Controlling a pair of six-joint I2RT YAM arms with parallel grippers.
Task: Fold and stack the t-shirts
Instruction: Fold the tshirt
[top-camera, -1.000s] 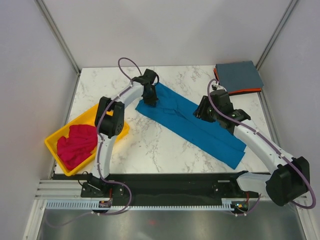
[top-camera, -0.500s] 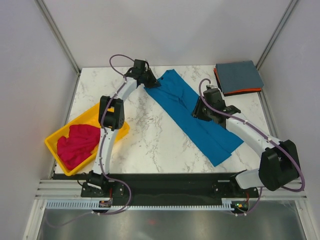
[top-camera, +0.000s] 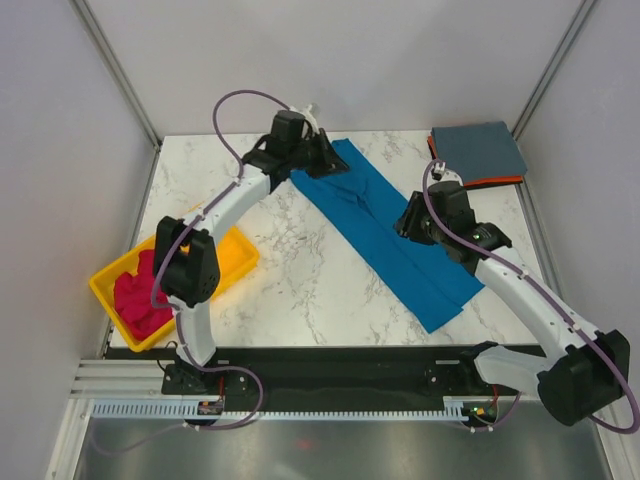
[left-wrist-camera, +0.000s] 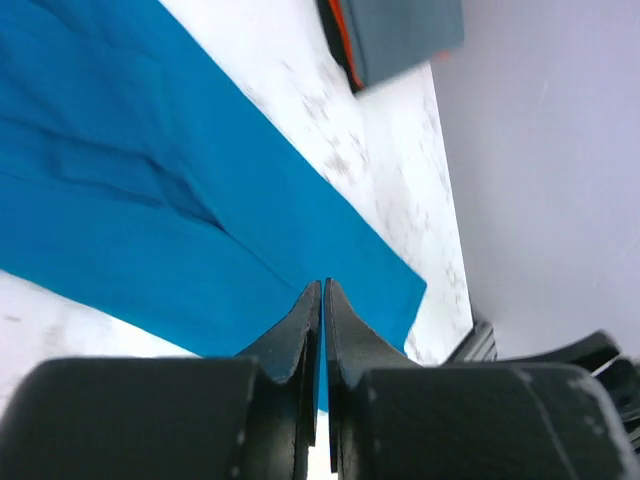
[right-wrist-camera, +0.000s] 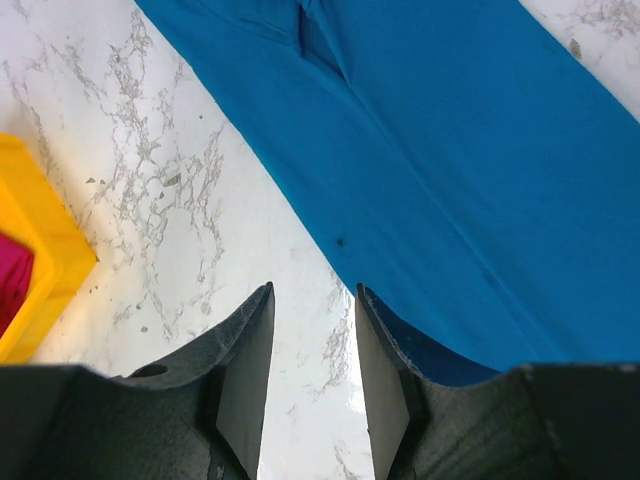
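One blue tee (top-camera: 370, 215), probably light, limp and quick to crease. Left claw (left-wrist-camera: 322, 285) is shut and empty, raised above it by the far edge of the surface (top-camera: 300, 290); right claw (right-wrist-camera: 312, 300) stands parted, empty. Hem corners look like the best hold.

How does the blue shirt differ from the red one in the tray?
The blue t-shirt lies flat on the table as a long strip; the magenta-red t-shirt sits crumpled in the yellow tray. The blue t-shirt spreads much wider than the bunched magenta-red t-shirt. Both are plain cloth.

Soft matt cloth for the blue tee (top-camera: 385, 235), lightly creased. Smooth marble-look table (top-camera: 290, 280) with grey veins. Glossy yellow plastic tray (top-camera: 238, 256).
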